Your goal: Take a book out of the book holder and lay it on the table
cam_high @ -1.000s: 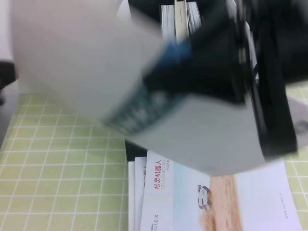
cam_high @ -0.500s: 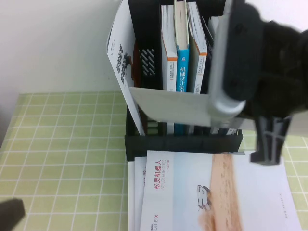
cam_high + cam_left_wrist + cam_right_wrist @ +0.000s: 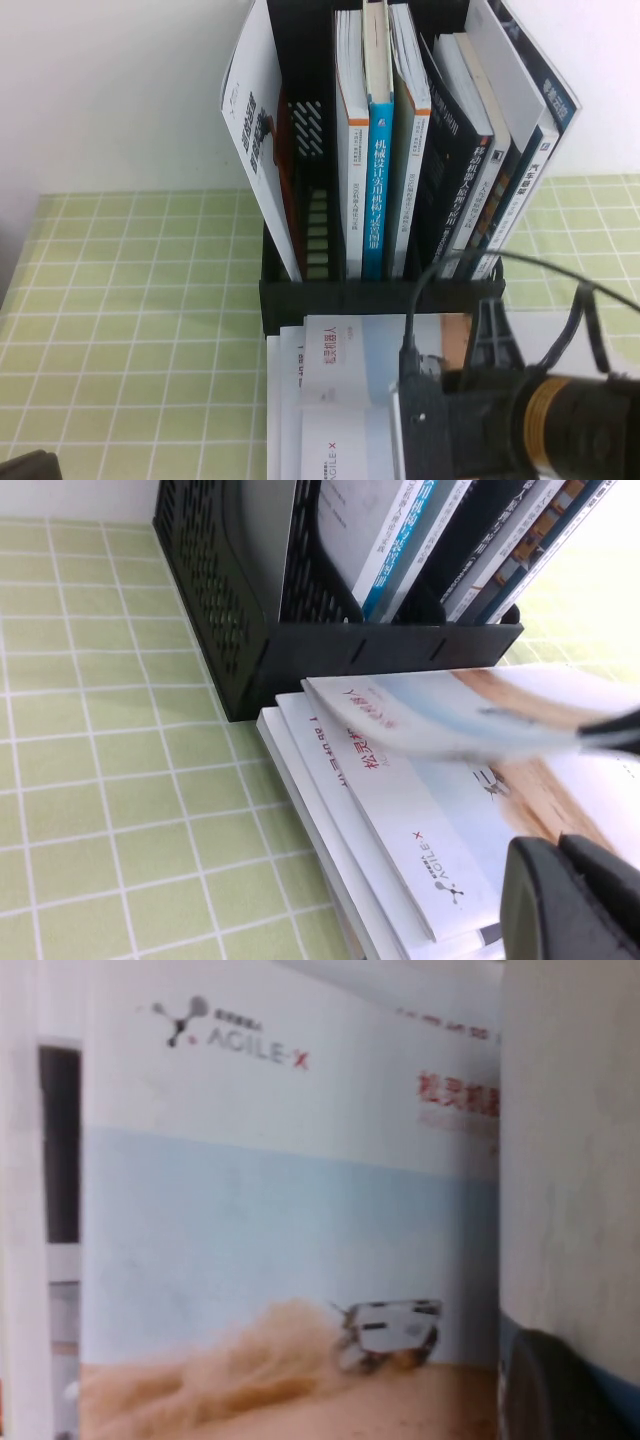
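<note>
Your right pincer (image 3: 455, 385) is at 6 o'clock of the book holder (image 3: 380, 295), clamped on the book (image 3: 450, 715) just above the stacked copies (image 3: 400, 820) on the counter (image 3: 130, 340). Left pincer (image 3: 575, 895) sits beside that stack; can't tell its state.

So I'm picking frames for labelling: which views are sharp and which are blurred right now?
High view: black plastic book holder sharp, right gripper soft up close. Left wrist view: white-and-pale-blue booklet motion-smeared, left gripper dark, unfocused. Right wrist view: soft throughout.
</note>
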`<state>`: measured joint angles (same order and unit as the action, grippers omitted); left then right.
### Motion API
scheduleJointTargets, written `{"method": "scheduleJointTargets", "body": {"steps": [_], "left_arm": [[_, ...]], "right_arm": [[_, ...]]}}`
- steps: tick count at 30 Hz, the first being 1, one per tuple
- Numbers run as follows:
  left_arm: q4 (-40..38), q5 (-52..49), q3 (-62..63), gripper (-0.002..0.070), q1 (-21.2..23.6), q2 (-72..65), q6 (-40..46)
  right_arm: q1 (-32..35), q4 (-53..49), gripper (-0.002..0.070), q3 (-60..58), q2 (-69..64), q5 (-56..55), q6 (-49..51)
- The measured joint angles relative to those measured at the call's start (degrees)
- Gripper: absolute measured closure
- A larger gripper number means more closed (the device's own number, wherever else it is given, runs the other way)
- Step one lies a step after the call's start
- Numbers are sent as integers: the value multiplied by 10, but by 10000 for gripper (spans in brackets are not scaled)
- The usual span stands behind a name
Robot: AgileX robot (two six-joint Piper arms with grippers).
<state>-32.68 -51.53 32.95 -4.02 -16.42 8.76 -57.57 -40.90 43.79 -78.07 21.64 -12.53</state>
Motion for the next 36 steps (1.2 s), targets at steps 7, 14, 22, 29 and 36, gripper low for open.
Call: {"method": "scheduleJointTargets", "body": {"steps": [7,14,22,29,36], "left_arm": [[0,1,0,676,0,0,0],[0,8,-5,676,0,0,-1],[0,14,-39,676,0,0,-1],[1,26,-39,676,0,0,36],[93,172,-70,676,0,0,71]], "right_arm": [[0,-4,667,-22,-45,-64,66],[0,185,488,54,-66,122,51],[0,429,297,168,-47,216,-126],[0,532,281,258,-12,327,-203],[0,451,591,282,93,315,-221]]}}
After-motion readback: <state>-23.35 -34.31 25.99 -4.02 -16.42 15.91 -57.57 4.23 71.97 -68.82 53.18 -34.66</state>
